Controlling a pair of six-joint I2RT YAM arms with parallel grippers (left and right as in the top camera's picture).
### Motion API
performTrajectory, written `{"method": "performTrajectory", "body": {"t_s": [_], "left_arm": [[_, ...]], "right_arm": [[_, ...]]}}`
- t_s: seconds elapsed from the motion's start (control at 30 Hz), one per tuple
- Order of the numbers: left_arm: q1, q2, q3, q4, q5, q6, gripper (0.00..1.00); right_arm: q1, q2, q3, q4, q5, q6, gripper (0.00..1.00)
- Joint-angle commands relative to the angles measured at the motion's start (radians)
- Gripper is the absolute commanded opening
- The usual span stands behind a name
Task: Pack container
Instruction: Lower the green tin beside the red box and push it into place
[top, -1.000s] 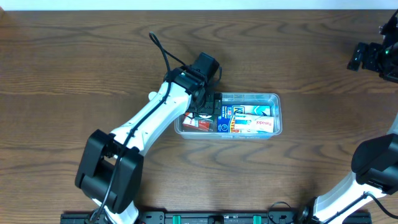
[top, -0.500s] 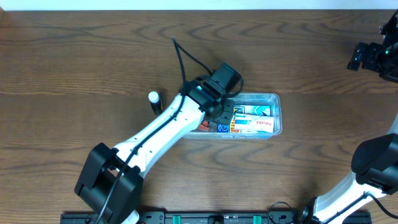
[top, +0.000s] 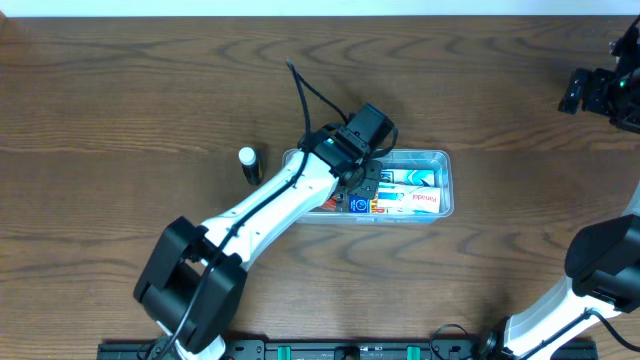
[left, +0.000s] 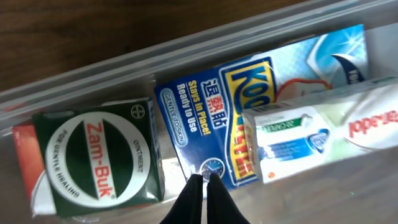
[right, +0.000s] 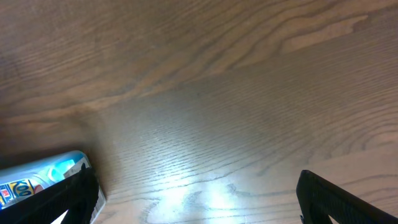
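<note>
Left jaws pinch together over the clear, seemingly crowded container (top: 448, 182).

Green box (left: 96, 158) reads "Zam-Buk" and "For gentle healing". Blue box (left: 211, 124) reads "Stays in Place! Ready to Use" and "Gentle-to-skin". White box (top: 420, 200) reads "Panadol".

White left arm (top: 270, 200) with black joints (top: 190, 272), black cable (top: 306, 95) and black hand (top: 366, 186).

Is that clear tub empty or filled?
Partly filled: the container holds a green Zam-Buk box, a blue box and a white box.
</note>
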Motion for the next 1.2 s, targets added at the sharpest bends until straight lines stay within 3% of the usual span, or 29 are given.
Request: {"method": "performTrajectory", "body": {"t_s": [0.0, 0.97, 1.17], "left_arm": [[0.003, 0.037, 0.015, 0.0, -0.02, 0.006, 0.06], [0.003, 0.103, 0.01, 0.008, -0.084, 0.011, 0.07], [0.003, 0.103, 0.01, 0.008, -0.084, 0.011, 0.33]], "right_arm": [[-0.005, -0.023, 0.016, -0.001, 0.002, 0.014, 0.99], [-0.005, -0.024, 0.016, -0.001, 0.002, 0.014, 0.99], [-0.005, -0.024, 0.016, -0.001, 0.002, 0.014, 0.99]]}}
